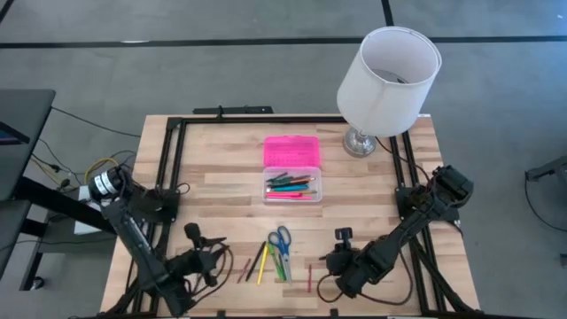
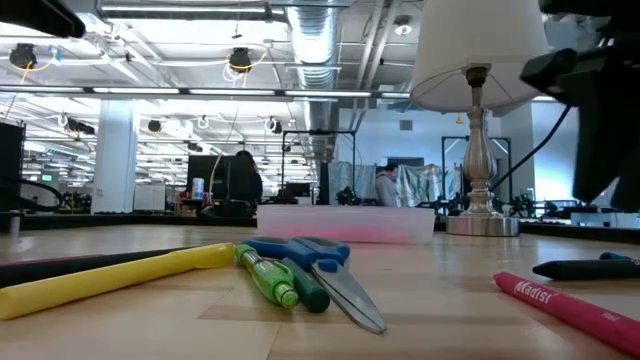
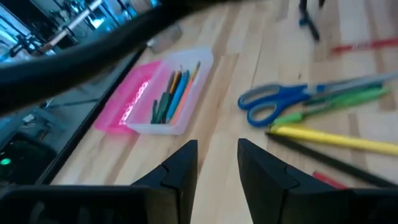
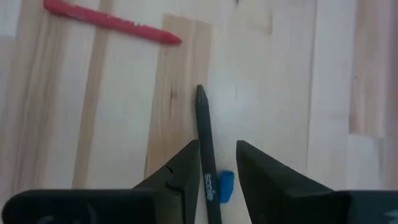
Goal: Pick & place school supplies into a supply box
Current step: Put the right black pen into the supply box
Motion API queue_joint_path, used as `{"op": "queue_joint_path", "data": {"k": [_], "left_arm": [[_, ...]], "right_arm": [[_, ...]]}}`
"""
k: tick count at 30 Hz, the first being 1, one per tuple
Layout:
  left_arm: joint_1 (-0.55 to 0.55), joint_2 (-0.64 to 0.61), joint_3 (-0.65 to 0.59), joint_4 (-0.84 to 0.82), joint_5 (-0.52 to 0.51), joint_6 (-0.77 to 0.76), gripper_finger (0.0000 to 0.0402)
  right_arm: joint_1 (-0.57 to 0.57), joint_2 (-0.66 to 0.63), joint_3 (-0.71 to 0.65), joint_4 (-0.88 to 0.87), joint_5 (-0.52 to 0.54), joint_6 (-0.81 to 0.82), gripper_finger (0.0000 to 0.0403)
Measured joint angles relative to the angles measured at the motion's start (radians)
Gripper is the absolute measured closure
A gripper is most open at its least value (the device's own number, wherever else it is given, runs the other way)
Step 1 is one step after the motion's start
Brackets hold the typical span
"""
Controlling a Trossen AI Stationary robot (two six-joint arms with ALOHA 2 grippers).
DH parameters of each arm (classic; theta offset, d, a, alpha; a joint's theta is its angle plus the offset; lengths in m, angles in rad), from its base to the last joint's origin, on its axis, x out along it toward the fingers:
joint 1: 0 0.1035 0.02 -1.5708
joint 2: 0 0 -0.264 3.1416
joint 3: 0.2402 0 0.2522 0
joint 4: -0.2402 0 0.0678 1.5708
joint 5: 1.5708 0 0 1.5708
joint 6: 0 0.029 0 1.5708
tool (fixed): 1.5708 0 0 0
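Two grippers, both parted, empty. Right gripper (image 4: 217,165) straddles black pen (image 4: 205,143) on tabletop (image 4: 280,74); risk: off-centre closure rolls pen aside. Left gripper (image 3: 217,165) hovers near scissors (image 3: 292,102), yellow pencil (image 3: 336,138). Supply box (image 1: 292,175) mid-table, part filled. High and low views show lamp (image 1: 387,78) beside box.

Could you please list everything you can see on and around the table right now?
supply box: one, clear base holding several pens, open pink lid behind it, table centre
scissors: one, blue handles, front centre
yellow pencil: one, beside the scissors
green pens: two, lying by the scissors
red pencils: two, front, either side of the scissors
black pens: two, one under the right tool, one beside the yellow pencil
lamp: one, white shade, rear right corner
left tool: open, front left
right tool: open, over a black pen
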Motion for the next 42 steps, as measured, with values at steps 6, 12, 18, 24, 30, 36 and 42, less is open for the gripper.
{"op": "queue_joint_path", "data": {"k": [6,12,18,24,30,36,42], "left_arm": [[-0.048,0.0,-0.035,0.01,-0.016,-0.132,0.0292],[-0.066,0.001,-0.034,0.054,-0.047,-0.13,0.0292],[-0.067,0.002,-0.034,0.06,-0.05,-0.128,0.0292],[-0.067,0.002,-0.034,0.106,-0.085,-0.088,0.0292],[-0.067,0.003,-0.034,0.124,-0.086,-0.061,0.0292],[-0.067,0.003,-0.034,0.123,-0.086,-0.06,0.0292],[-0.067,0.003,-0.034,0.123,-0.086,-0.06,0.0292]], "right_arm": [[-0.058,0.017,0.001,0.066,-0.105,-0.076,0.0305],[-0.104,0.092,0.0,0.063,-0.219,-0.096,0.0305],[-0.111,0.112,0.006,0.031,-0.255,-0.031,0.0308],[-0.104,0.101,0.004,-0.009,-0.292,0.053,0.0331],[-0.104,0.101,0.003,-0.017,-0.305,0.075,0.0353],[-0.11,0.102,0.002,-0.013,-0.311,0.07,0.0393],[-0.11,0.104,0.016,-0.023,-0.31,0.07,0.0385]]}}
